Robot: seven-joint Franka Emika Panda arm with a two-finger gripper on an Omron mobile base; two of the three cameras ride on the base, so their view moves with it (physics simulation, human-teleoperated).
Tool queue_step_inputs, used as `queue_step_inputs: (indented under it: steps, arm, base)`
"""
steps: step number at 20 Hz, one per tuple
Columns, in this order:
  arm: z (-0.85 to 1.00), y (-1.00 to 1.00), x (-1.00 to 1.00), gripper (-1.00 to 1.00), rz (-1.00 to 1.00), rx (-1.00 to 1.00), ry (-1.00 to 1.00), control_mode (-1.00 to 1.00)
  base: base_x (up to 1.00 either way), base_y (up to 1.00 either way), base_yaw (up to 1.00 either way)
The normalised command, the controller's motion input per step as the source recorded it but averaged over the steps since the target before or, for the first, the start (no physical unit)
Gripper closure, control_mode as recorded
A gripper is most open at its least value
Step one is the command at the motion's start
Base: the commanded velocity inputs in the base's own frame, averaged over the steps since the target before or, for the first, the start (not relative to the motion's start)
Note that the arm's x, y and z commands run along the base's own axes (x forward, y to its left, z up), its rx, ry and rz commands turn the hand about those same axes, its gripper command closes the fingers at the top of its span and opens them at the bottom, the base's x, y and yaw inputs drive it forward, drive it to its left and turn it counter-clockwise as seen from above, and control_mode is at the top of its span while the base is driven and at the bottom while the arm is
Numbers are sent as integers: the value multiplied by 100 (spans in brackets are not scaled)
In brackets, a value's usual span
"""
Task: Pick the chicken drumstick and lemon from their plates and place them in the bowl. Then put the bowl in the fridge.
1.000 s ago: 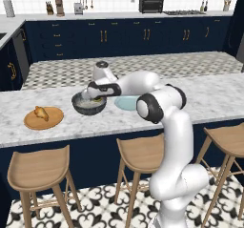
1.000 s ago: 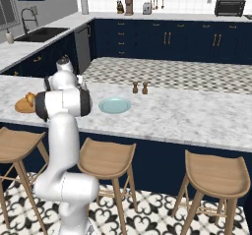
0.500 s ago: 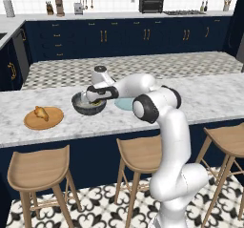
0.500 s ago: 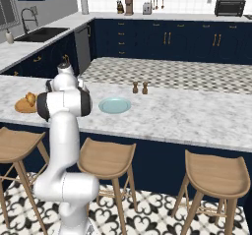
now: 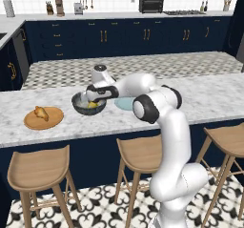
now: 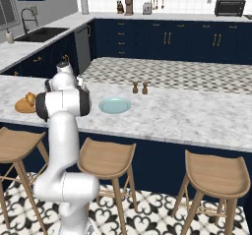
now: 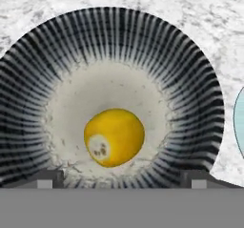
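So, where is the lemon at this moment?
The lemon lies on the floor of the bowl, right under the gripper in the hand view. In the left base view the bowl sits between the wooden plate and the pale blue plate.

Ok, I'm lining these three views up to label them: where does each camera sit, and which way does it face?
Left base view: behind the arm on its left, looking forward and down over the island counter; the white arm rises at lower right, its gripper over the bowl.
Right base view: behind on the right; the arm rises at lower left, beside the light-blue plate.
Hand view: on the hand, looking into the bowl at the lemon; finger tips at the bottom.
Shared: both base views show the wooden plate with the drumstick.
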Motion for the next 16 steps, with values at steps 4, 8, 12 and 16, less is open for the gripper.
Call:
queue_step_inputs:
  steps: [4,8,12,16]
  arm:
    - [63,-32,-58,-100,-2,0,-3,-100]
    - [70,-69,-84,-100,-7,0,5,-100]
    - [44,-89,-84,-100,-11,0,12,-100]
    - [7,-100,-83,-100,-18,0,10,-100]
  base:
    - [0,0,0]
    - [0,0,0]
    - [0,0,0]
    - [0,0,0]
